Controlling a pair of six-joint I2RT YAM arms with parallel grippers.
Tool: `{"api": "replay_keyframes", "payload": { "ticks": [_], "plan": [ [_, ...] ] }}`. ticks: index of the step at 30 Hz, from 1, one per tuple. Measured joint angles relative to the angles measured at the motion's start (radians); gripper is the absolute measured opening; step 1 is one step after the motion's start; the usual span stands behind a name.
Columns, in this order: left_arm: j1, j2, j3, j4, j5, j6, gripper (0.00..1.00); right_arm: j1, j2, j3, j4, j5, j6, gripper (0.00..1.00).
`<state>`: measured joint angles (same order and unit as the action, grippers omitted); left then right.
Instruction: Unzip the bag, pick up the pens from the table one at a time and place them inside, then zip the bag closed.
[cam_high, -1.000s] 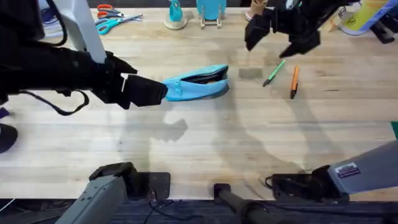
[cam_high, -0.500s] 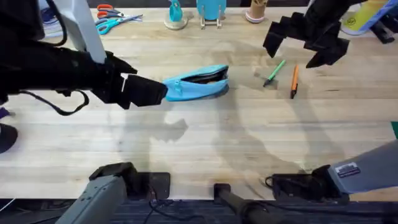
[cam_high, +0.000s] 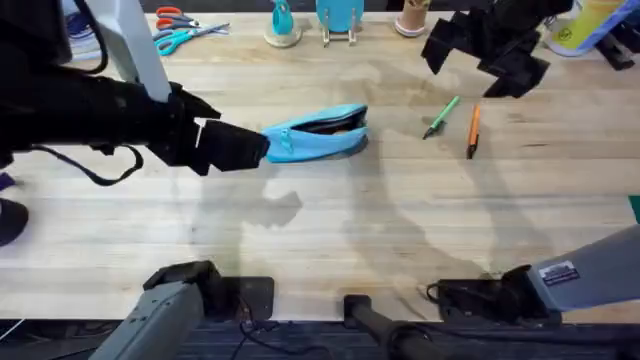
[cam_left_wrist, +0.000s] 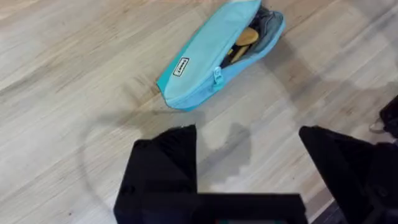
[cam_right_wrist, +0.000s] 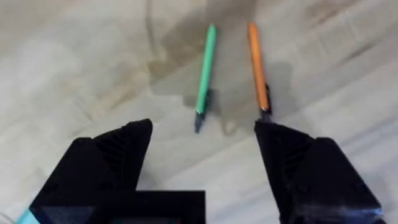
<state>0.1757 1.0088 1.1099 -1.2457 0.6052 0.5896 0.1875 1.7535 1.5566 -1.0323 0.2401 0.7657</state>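
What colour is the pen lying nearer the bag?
Light green pen; clearest in the right wrist view.

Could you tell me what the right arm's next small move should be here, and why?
Probably lower the right gripper onto the green pen. The bag already lies unzipped, both pens lie on the table, the orange pen beside the green one, and the right fingers are open and empty above them.

The pouch lies mid-table, with the left gripper right at its left end. Two pens sit side by side off to its right, the right gripper just behind them.
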Motion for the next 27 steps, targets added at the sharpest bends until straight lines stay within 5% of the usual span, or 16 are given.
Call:
{"api": "replay_keyframes", "payload": {
  "ticks": [27],
  "plan": [
    [0.0, 0.0, 0.0, 0.0, 0.0, 0.0, 0.995, -0.064, 0.116, -0.144, 0.226, -0.008, 0.016, 0.996]
  ]
}}
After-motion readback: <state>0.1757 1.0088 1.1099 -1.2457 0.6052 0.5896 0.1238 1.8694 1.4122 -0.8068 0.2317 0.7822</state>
